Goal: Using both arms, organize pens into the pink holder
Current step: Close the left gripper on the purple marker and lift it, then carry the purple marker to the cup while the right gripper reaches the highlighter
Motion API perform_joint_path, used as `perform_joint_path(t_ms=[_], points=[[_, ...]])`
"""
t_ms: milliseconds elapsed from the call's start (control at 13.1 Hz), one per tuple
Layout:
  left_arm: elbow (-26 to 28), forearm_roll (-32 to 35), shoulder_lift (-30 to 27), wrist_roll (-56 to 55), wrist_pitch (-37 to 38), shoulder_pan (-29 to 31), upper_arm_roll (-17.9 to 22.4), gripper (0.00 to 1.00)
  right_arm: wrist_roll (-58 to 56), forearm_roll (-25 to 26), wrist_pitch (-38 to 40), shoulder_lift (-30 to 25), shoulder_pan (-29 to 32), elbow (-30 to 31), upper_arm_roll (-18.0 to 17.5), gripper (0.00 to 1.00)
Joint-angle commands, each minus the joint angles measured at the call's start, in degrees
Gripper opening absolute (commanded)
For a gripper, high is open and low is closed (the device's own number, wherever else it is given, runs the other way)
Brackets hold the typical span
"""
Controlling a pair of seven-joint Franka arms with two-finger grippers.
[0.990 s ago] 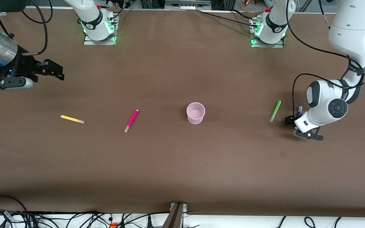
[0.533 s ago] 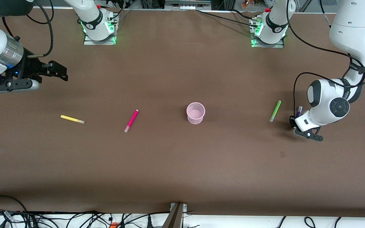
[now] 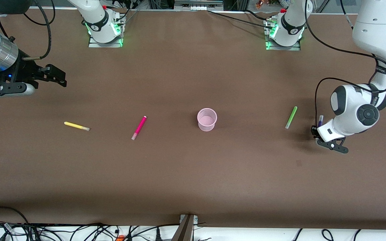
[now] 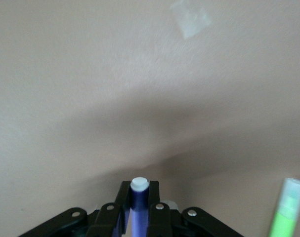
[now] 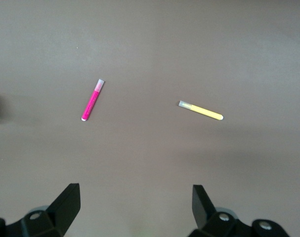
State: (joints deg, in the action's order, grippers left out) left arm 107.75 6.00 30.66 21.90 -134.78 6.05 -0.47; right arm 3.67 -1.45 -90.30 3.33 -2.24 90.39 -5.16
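- Covering nearly everything in the front view is the big brown desk (image 3: pixel 179 174); all the small things lie on it, and one pen is held just above it.
- The right arm waits up high over its own end of the desk. The right tool (image 3: pixel 50 76) has its two fingers spread wide with nothing between them.
- The left arm bends down low at its end of the desk. The left tool (image 3: pixel 317 131) is pinching the purple pen (image 4: pixel 138 207), which stands almost straight up between the fingers.
- The pink holder (image 3: pixel 207 119) sits in the middle of the desk. It looks empty, so I think the job has only just begun.
- The green pen (image 3: pixel 291 117) lies near the left tool, between it and the holder.
- The pink pen (image 3: pixel 139 127) lies between the holder and the yellow pen.
- The yellow pen (image 3: pixel 76 126) lies toward the right arm's end.
- No pen is in the holder yet, so all four have to go in.
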Motion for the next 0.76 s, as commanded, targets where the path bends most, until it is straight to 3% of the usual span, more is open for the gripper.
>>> perform_joint_path(t_ms=[0, 152, 381, 533, 686], points=[[-8.4, -0.1, -1.2, 1.0, 12.7, -0.2, -4.2, 0.0, -0.6, 0.7, 1.6, 0.5, -0.4, -0.5, -0.7, 1.0], [-11.8, -2.6, -1.0, 1.9, 15.2, 0.2, -9.3, 0.0, -0.3, 0.5, 2.8, 2.6, -0.7, -0.5, -0.6, 1.0], [-14.0, -15.5, -0.3, 2.2, 15.0, -0.8, -13.8, 0.0, 2.8, 0.1, 2.0, 6.4, -1.9, -0.1, -0.6, 1.0], [-16.5, -23.3, 1.2, 2.2, 14.7, -1.2, -18.6, 0.0, 9.0, -0.2, -1.2, 9.8, -4.3, 0.0, -0.6, 0.99], [-19.7, -26.6, 2.7, 2.2, 11.8, -2.6, -22.8, 0.0, 17.1, -0.3, -4.6, 13.4, -7.6, 0.0, -0.6, 0.99]])
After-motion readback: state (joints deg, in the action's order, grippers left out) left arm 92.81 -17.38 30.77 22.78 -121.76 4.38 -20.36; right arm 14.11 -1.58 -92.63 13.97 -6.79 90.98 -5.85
